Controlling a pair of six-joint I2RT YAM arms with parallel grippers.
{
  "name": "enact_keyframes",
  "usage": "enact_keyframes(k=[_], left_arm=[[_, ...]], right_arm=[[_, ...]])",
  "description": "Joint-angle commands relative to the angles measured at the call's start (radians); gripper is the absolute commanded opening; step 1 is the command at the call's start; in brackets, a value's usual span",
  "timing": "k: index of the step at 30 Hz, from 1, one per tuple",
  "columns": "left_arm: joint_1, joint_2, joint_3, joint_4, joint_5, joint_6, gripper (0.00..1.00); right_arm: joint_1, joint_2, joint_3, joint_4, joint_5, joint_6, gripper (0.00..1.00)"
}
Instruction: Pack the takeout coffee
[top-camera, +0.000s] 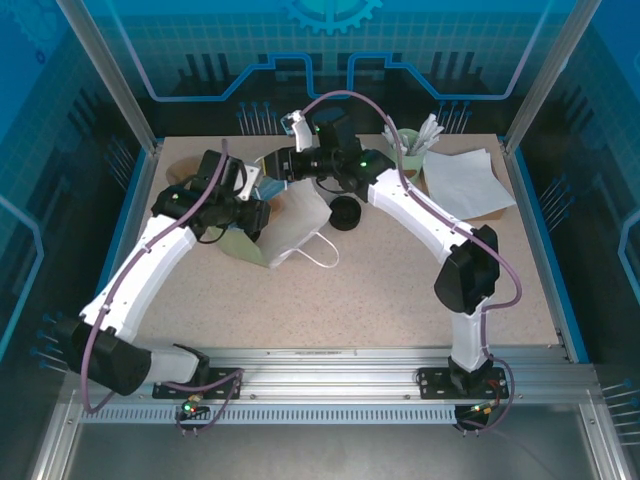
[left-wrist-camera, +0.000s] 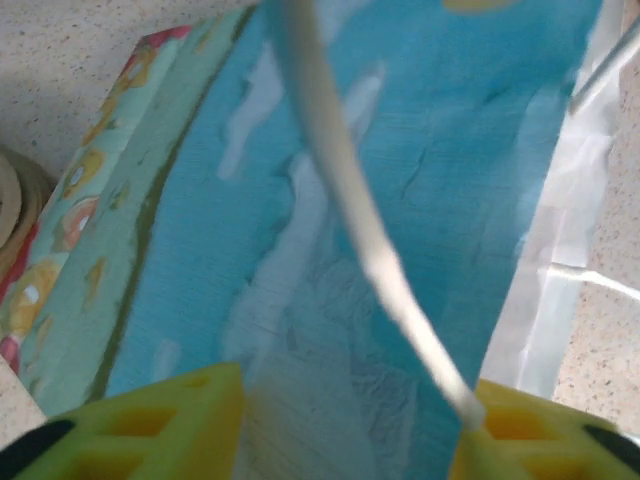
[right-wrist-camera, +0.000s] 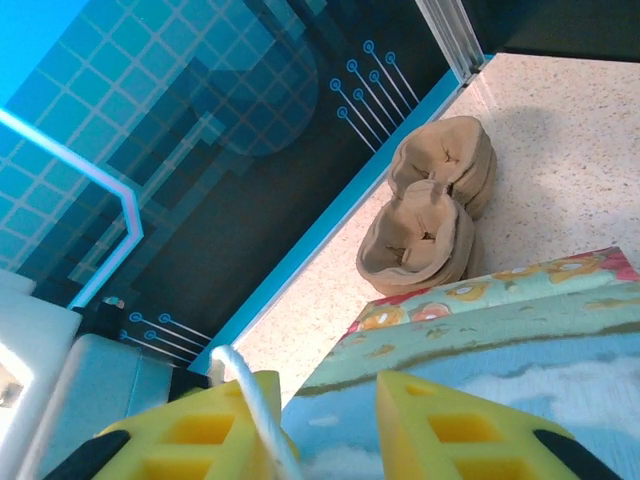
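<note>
A small cup with a round black lid, the takeout coffee (top-camera: 345, 213), stands on the table just right of a paper bag (top-camera: 295, 225). Its sides hardly show from above. The bag lies tilted, teal with a flowered side and white cord handles (top-camera: 322, 250). My left gripper (top-camera: 255, 215) is at the bag's left. In the left wrist view the left gripper (left-wrist-camera: 345, 400) is open, with the bag's panel (left-wrist-camera: 430, 150) between its jaws and a handle cord (left-wrist-camera: 340, 170) against the right finger. My right gripper (top-camera: 272, 165) is at the bag's far edge. The right gripper (right-wrist-camera: 325, 395) stands narrowly open over the bag (right-wrist-camera: 520, 350), with a cord (right-wrist-camera: 255, 400) lying across its left finger.
Brown moulded paper pieces (right-wrist-camera: 430, 210) lie at the back left by the wall (top-camera: 185, 170). A green holder with white items (top-camera: 410, 145) and white paper sheets (top-camera: 465, 180) sit at the back right. Blue walls enclose the table.
</note>
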Motion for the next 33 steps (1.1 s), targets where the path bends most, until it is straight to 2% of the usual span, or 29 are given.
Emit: enact_keyframes(k=[1, 5, 9, 19, 26, 33], left_arm=[[0.008, 0.009, 0.036, 0.035, -0.012, 0.017, 0.4], [0.008, 0.008, 0.038, 0.029, -0.015, 0.002, 0.3], [0.009, 0.003, 0.044, 0.007, -0.006, -0.02, 0.26], [0.009, -0.002, 0.103, -0.027, 0.084, -0.076, 0.12], [0.012, 0.019, 0.114, -0.01, 0.167, -0.119, 0.1], [0.037, 0.073, 0.163, -0.045, 0.183, -0.163, 0.1]], right_arm=[[0.015, 0.019, 0.054, -0.037, -0.014, 0.005, 0.31], [0.015, 0.021, 0.075, -0.061, -0.008, -0.008, 0.32], [0.014, 0.01, 0.093, -0.093, -0.001, -0.03, 0.36], [-0.002, -0.127, 0.029, -0.255, 0.124, -0.18, 0.6], [-0.015, -0.236, -0.019, -0.347, 0.191, -0.291, 0.8], [-0.033, -0.328, -0.062, -0.382, 0.252, -0.345, 0.84]])
